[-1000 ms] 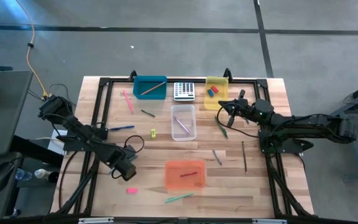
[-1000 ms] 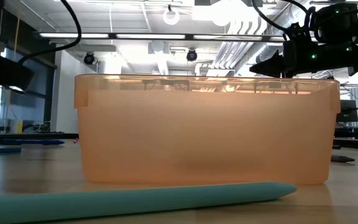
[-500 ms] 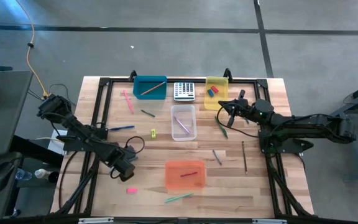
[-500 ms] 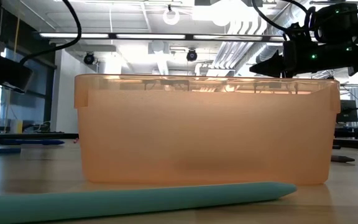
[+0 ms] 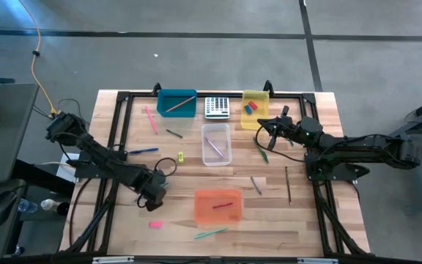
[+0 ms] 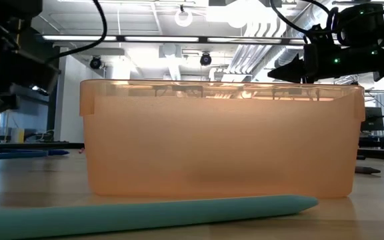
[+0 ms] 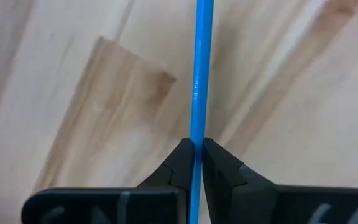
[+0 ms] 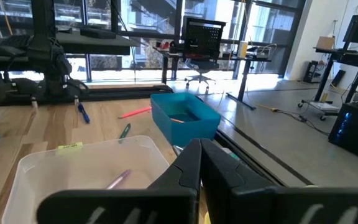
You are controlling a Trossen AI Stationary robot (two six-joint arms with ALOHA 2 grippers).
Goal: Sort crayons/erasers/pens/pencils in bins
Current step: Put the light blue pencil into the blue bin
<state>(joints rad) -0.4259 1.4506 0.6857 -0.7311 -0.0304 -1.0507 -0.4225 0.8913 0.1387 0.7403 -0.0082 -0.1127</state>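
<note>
The left gripper point(image 7: 196, 163) pinched a thin blue pen point(image 7: 200, 74) between its fingertips, the pen running straight out ahead of it over the bare wood of the worktop point(image 5: 299, 220). From above, that gripper point(image 5: 154, 190) sat over the left half of the worktop, toward the near edge, just left of the orange bin point(image 5: 218, 206).

The right gripper point(image 8: 200, 163) had its fingers pressed together with nothing between them — it hung by the yellow bin point(image 5: 255, 109) near the far right of the worktop, seen from above at point(image 5: 264, 130).

The teal bin point(image 5: 176, 103) stood at the far edge with a tan pencil point(image 5: 179, 103) lying in it, the calculator point(image 5: 217, 107) just to its right, then the yellow bin holding a red and a blue eraser point(image 5: 250, 108). The clear bin point(image 5: 216, 144) sat mid-worktop with a purple pen point(image 5: 214, 146) inside. The orange bin held a red crayon point(image 5: 222, 204).

Loose on the wood lay a pink pencil point(image 5: 151, 118) near the teal bin, another blue pen point(image 5: 142, 151) toward the left edge, a yellow-green eraser point(image 5: 180, 156), a pink eraser point(image 5: 154, 224) near the front, and a green pen point(image 5: 211, 232) at the near edge — the same green pen point(image 6: 145, 215) filled the low view's foreground in front of the orange bin's wall.
</note>
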